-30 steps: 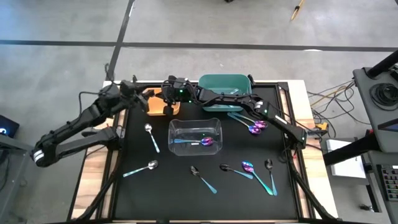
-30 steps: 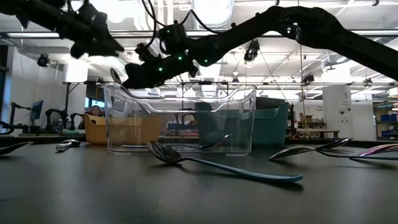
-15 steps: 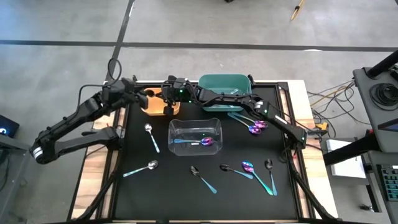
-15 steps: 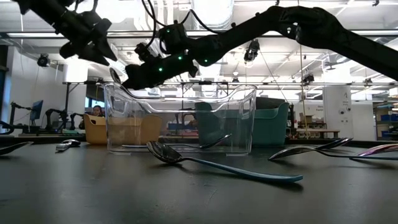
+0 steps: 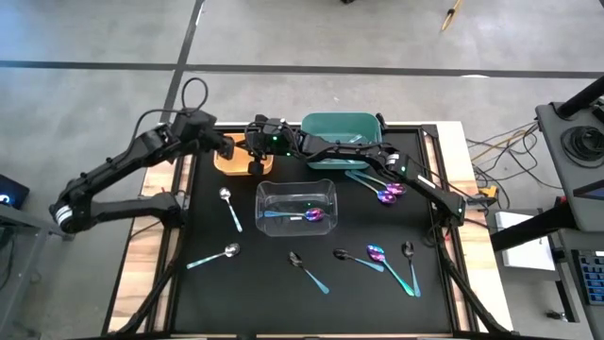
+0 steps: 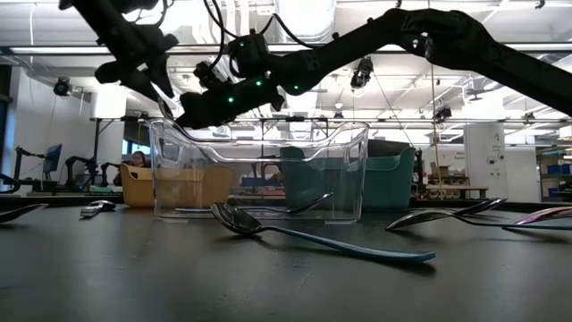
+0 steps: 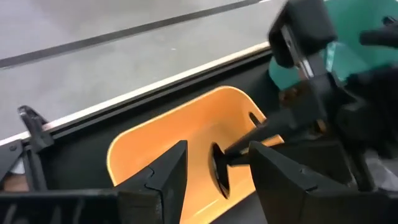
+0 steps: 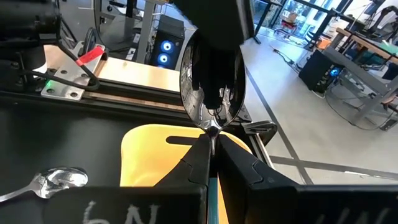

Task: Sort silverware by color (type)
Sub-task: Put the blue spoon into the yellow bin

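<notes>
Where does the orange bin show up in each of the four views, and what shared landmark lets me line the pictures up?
High view: orange bin at the mat's far left edge, between the two arms' ends.
Low view: orange bin low at left, behind the clear bin.
Left wrist view: orange bin centre, open and seen from above.
Right wrist view: orange bin below the held spoon.
Shared landmark: the teal bin, beside the orange one wherever both show.

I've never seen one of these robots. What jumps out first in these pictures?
Two dark arms meet over the orange plastic bin at the table's far edge. The right gripper is shut on a shiny silver spoon above that bin, with the left gripper open beside it. More teal-handled spoons lie scattered on the black tabletop around a clear plastic bin.
</notes>
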